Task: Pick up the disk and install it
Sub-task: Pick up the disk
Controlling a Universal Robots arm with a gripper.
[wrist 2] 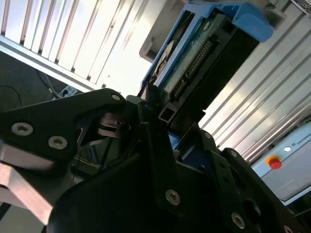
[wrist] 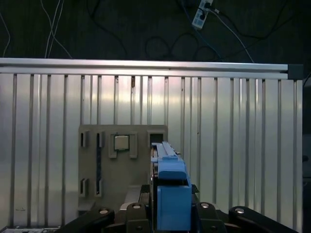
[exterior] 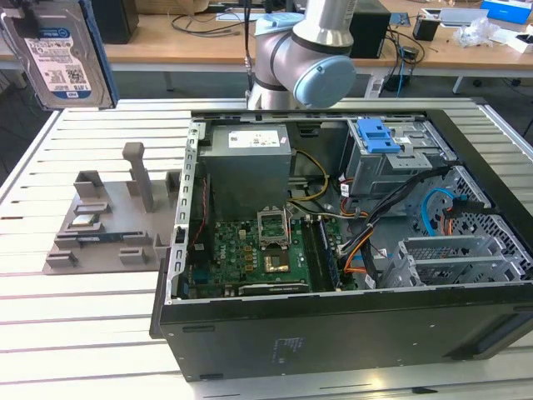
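The disk (exterior: 60,50) hangs high at the exterior view's left, close to that camera, with its silver body and white-and-blue label facing out and a blue rail along one side. In the second wrist view the disk (wrist 2: 194,63) stands up from my gripper (wrist 2: 163,116), whose black fingers (wrist 2: 148,104) are shut on its lower end. The first wrist view shows the disk (wrist: 170,179) edge-on, its blue carrier between the gripper (wrist: 170,213) jaws, above the grey fixture (wrist: 124,160) on the slatted table.
An open computer case (exterior: 333,333) lies on the slatted table (exterior: 83,333), with a motherboard, cables and a drive cage with a blue latch (exterior: 379,133) at its far right. The grey holder fixture (exterior: 108,225) stands left of the case. The arm's joint (exterior: 304,67) rises behind the case.
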